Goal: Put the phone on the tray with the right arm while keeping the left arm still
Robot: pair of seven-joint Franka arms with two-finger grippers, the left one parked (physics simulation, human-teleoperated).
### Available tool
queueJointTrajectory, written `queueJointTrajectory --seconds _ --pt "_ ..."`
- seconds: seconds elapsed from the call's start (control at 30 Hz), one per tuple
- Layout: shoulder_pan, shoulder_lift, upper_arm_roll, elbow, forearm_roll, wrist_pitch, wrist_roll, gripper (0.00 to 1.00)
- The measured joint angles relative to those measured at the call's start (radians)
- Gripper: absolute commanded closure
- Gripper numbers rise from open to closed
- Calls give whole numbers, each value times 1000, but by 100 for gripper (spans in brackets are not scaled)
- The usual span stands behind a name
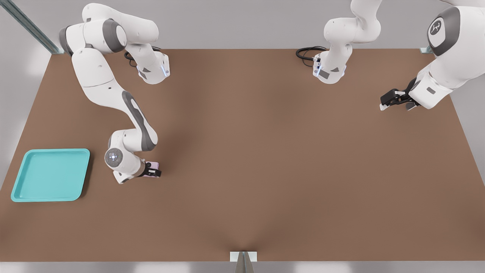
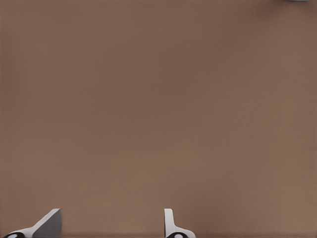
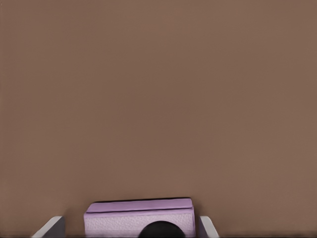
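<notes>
Front view showed the right arm (image 1: 113,94) bent low over the brown worktop (image 1: 265,170), its gripper (image 1: 152,169) down at the surface just beside the turquoise tray (image 1: 50,174), on the side toward the front view's right. The phone (image 1: 152,165), pale pink-lilac, sat between the fingers there, apart from the tray and outside its rim. In the right wrist view the phone (image 3: 138,218) sat between the two pale fingers (image 3: 49,227), with a clear gap of brown surface between the left one and the phone, so the gripper (image 3: 131,228) looked open wider than the phone's width and not yet clamped on it; the phone had not yet left the worktop, and nothing showed beyond it but plain brown surface. The tray held nothing. By judgement, the step in hand was the grasp, with the lift, the carry and the placing not yet done. The next move would call for closing the fingers on the phone, raising it high enough to pass over the tray's raised rim, carrying it toward the front view's left until it hung above the tray's floor, then lowering it and spreading the fingers.
</notes>
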Motion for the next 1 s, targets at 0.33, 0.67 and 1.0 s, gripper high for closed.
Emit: queueJointTrajectory --seconds 0.33,0.67,1.0 --pt "2 -19 0 -9 2 -4 20 25" --pt "-353 -103 -2 45 4 -104 -114 25" --pt "-608 157 -14 415 8 -203 -453 0"
